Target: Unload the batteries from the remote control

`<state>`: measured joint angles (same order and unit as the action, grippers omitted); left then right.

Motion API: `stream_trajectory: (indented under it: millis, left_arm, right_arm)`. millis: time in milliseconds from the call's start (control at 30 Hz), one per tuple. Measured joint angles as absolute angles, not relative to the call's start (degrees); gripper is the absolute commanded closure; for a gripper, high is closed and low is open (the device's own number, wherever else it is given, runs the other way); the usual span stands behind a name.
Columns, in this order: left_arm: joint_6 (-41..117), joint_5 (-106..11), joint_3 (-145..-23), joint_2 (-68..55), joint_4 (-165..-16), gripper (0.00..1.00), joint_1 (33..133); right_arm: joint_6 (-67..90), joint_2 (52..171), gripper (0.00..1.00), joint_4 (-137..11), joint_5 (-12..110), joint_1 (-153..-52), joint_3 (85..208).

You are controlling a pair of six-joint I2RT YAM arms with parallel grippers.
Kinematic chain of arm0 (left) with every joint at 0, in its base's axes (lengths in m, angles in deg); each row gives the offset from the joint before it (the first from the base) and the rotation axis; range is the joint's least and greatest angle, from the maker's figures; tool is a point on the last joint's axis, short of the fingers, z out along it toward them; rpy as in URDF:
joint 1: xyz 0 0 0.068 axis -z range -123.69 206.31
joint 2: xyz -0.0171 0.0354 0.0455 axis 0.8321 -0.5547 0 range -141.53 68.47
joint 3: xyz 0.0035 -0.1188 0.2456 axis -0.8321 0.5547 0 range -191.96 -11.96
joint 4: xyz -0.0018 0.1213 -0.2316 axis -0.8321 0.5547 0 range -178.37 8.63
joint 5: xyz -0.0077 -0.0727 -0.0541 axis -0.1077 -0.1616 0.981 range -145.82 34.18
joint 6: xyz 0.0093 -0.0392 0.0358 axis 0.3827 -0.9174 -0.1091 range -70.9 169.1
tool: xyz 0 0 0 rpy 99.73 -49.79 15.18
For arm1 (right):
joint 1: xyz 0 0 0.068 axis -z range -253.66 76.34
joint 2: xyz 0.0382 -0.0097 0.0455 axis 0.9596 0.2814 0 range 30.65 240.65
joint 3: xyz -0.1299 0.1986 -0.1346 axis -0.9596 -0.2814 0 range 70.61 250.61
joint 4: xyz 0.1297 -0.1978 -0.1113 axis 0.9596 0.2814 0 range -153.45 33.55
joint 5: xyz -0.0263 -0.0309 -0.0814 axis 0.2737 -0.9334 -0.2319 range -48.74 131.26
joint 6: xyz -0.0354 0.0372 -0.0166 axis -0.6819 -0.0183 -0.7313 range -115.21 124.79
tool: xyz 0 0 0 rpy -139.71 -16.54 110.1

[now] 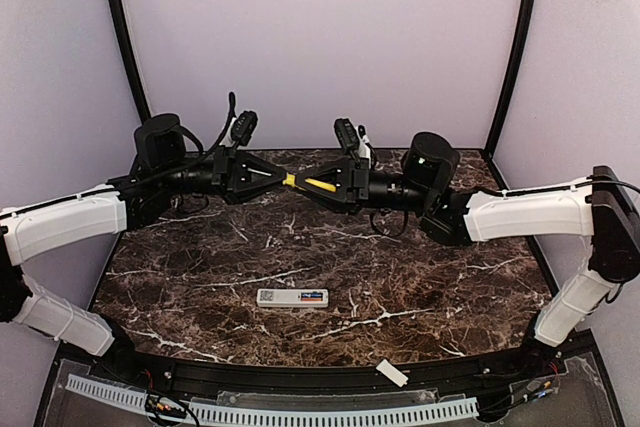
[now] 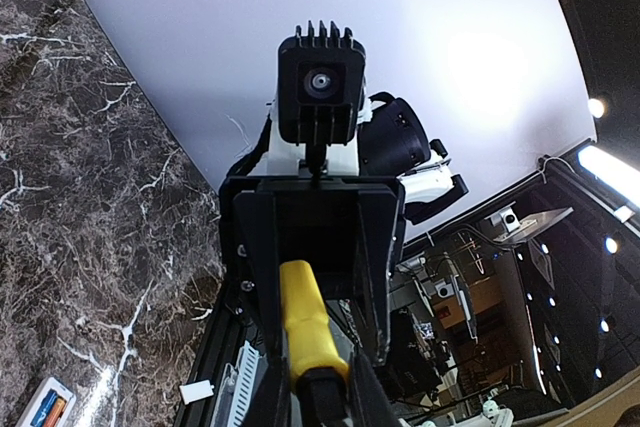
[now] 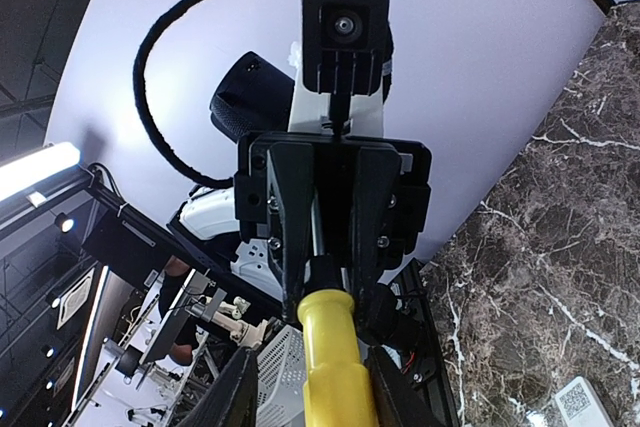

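The white remote control (image 1: 292,297) lies on the marble table in front of centre, back up, QR sticker at its left end. The orange and blue batteries (image 1: 313,297) sit in its open compartment at the right end. The left wrist view shows that end (image 2: 48,409) with the batteries (image 2: 50,410). The right wrist view shows the QR end (image 3: 578,402). Both grippers meet in the air above the table's back. My left gripper (image 1: 278,178) (image 2: 320,392) is shut on the black neck of a yellow-handled screwdriver (image 1: 318,185) (image 2: 305,322) (image 3: 335,367). My right gripper (image 1: 338,185) (image 3: 320,397) is open, its fingers (image 3: 238,392) standing clear on both sides of the handle.
A short white cover plate (image 1: 391,374) (image 2: 196,392) lies on the black frame at the table's near edge. The marble table (image 1: 200,277) is walled by pale panels at the back and sides. The right arm's camera (image 2: 320,82) faces the left wrist.
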<state>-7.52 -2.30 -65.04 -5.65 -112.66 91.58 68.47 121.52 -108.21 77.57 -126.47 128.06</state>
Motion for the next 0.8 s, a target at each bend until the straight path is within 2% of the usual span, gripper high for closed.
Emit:
stream_trajectory:
  millis: [167,267,433,700,800]
  left_arm:
    - [-7.50,-2.28,-65.04,-5.65,-112.31,1.00,91.58]
    - [-7.50,-2.26,-65.04,-5.65,-112.31,1.00,91.58]
    - [-7.48,-2.22,-65.04,-5.65,-112.22,1.00,91.58]
    - [-6.36,-1.65,-65.00,-5.33,-111.50,1.00,91.71]
    - [-5.71,-1.78,-64.93,-5.13,-110.52,0.99,91.75]
  right_arm:
    - [68.30,121.83,0.63,-107.99,77.68,-126.47,128.52]
    - [68.28,122.09,0.66,-107.94,77.70,-126.47,128.91]
    - [68.06,122.50,0.76,-107.70,77.84,-126.45,129.11]
    - [68.08,122.57,0.99,-107.24,78.95,-126.47,129.15]
    - [67.71,122.57,1.00,-106.70,79.04,-126.52,129.15]
